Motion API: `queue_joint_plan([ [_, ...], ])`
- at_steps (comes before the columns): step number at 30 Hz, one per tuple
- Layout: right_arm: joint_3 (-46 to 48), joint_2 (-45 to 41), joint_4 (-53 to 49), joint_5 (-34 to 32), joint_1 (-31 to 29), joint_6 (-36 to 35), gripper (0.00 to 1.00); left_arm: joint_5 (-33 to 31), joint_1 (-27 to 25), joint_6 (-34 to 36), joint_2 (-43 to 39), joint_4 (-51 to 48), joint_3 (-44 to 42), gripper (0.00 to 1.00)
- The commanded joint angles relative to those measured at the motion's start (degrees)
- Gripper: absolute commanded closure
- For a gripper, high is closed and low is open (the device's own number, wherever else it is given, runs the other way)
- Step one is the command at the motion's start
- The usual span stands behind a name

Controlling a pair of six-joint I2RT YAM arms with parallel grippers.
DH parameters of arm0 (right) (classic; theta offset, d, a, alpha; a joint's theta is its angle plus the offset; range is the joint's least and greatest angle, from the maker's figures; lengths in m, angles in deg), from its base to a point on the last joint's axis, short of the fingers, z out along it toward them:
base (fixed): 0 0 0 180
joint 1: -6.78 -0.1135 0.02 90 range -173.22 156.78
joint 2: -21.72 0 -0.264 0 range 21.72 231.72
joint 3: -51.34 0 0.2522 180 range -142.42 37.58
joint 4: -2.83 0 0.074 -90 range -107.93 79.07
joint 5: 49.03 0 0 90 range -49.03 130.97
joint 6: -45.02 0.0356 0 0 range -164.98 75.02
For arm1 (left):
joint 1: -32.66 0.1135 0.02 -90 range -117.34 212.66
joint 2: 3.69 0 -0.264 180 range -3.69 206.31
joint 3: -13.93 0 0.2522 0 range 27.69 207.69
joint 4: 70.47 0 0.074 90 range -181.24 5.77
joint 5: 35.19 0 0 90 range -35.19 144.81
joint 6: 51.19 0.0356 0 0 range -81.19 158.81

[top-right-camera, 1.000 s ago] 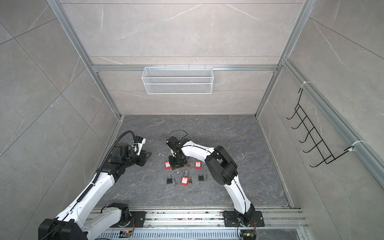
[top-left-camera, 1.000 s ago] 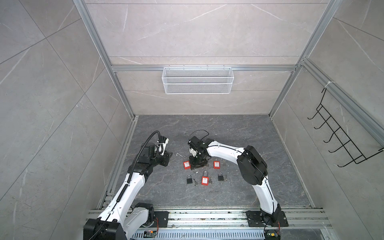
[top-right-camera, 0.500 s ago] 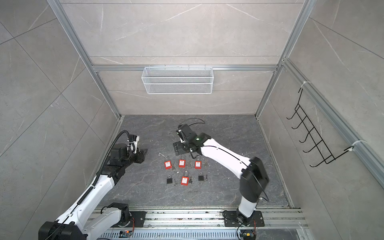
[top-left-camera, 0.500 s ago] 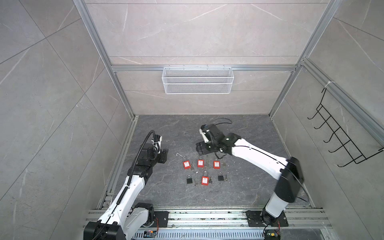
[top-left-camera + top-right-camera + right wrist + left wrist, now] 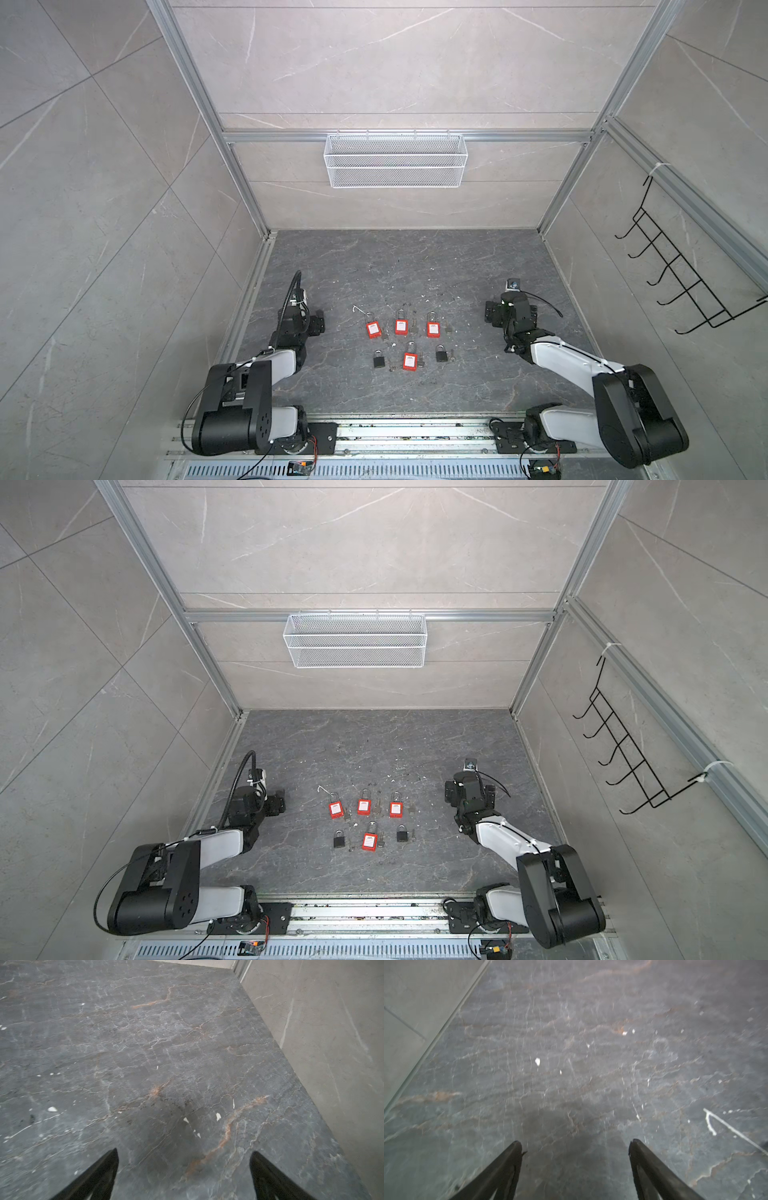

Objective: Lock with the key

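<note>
right arm [image 5: 561, 361] pulls back from over the middle red padlock [image 5: 401, 326] to the right side, padlock now uncovered and lying free in its row, right gripper [image 5: 184, 1152] now spread wide over bare floor [image 5: 145, 1043], left arm [image 5: 286, 357] draws back slightly, left gripper [image 5: 575, 1144] opens wide

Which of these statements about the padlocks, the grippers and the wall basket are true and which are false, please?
1. Four red padlocks lie on the floor. True.
2. The left gripper is shut on one of the red padlocks. False: it is open and empty, over bare floor.
3. The white wire basket hangs on the back wall. True.
4. The right gripper holds one of the black padlocks. False: it is open and empty, and both black padlocks lie on the floor.
</note>
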Motion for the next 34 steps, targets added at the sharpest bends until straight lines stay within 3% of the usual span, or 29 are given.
queue_joint_plan([
  [1,1.8,3.7,21.1,5.0,0.5,-5.2,0.01,5.0,3.4,-1.6,4.3,18.2,-1.3,0.17],
  [3,3.1,6.3,25.9,10.0,2.1,-5.7,0.01,6.5,3.4,-1.2,7.5,21.1,-0.8,0.16],
  [8,5.3,11.8,35.6,18.8,6.9,-3.9,0.01,7.4,3.6,-0.8,7.0,13.3,2.7,0.15],
  [9,4.6,10.4,31.6,18.8,6.9,-4.0,0.01,6.8,3.7,-0.8,6.9,11.8,3.4,0.15],
  [30,4.2,11.1,31.9,20.2,7.3,-4.1,0.01,3.2,2.1,-0.2,7.2,10.3,4.3,0.13],
  [32,4.2,11.0,31.9,20.5,7.4,-3.9,0.01,2.9,2.0,-0.1,7.1,10.2,4.4,0.0],
  [34,4.6,10.6,32.2,20.5,7.5,-3.9,0.01,2.9,1.9,-0.1,7.0,10.4,4.2,0.0],
])
